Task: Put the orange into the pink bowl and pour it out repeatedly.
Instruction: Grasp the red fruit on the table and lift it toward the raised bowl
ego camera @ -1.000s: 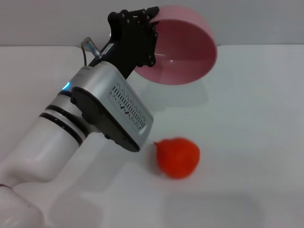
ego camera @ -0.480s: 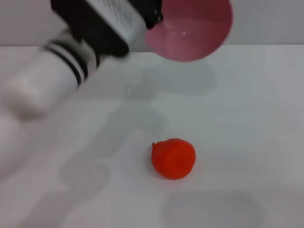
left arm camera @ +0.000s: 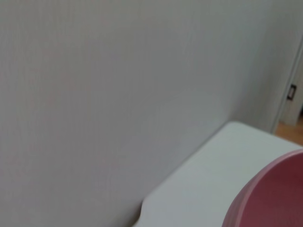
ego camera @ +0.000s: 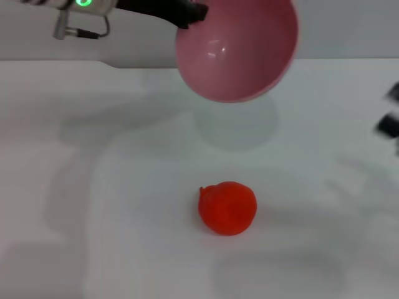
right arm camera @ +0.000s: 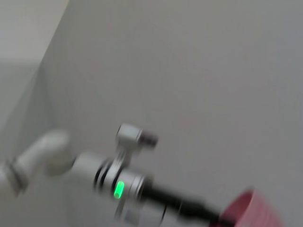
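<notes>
Bare lab-like room: white table (ego camera: 124, 249), plain wall (left arm camera: 94, 94).

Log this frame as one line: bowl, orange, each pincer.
bowl: lifted, tipped, empty | orange: on table, below bowl | left pincer: shut on bowl rim | right pincer: at right edge, state unclear

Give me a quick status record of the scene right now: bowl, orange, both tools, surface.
pink bowl: held off the table by its rim, tilted with the opening facing the camera, empty
orange: lying on the table, nearer the robot than the bowl, touching nothing
left tool: at the bowl's upper left rim, shut on it
right tool: just entering at the right edge of the head view, blurred, finger state unclear
table: white, bears the orange only
</notes>
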You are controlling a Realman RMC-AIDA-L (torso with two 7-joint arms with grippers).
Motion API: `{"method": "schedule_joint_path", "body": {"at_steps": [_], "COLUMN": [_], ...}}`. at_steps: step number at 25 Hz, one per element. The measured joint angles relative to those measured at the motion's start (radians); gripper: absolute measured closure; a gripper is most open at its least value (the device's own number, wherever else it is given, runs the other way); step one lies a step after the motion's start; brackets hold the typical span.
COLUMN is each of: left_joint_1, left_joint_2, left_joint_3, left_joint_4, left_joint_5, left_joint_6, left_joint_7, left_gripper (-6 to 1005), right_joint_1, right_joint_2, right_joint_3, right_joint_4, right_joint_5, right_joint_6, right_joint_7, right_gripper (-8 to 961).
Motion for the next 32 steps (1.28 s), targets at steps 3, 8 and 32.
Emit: {"method": "schedule_joint_path", "body": {"at_steps": [3, 8, 32], "left_joint_1": [-0.045, -0.071, -0.049], "left_joint_2": [0.003, 0.010, 0.037], "left_joint_3": [-0.071, -0.118, -0.180], "left_joint_4": [0.003, 0.036, 0.027], "left_joint_5": [0.118, 0.225, 0.244], "left_joint_6": [0.088, 0.164, 0.256], "left_joint_7": [-0.060, -0.125, -0.168], "left_gripper": [956, 956, 955], "right_joint_1": [0.055, 0.129, 0.448], "right_joint_2": [0.000, 0.004, 0.005], "right_joint_3": [0.000, -0.008, -0.542], "right_joint_4": [-0.146, -0.330, -0.185], "right_joint_5": [-0.217, -0.492, -0.739], "right_joint_6": [0.025, 0.038, 0.445], "right_joint_7": [0.156, 0.360, 0.528], "right_gripper": [293, 300, 329]}}
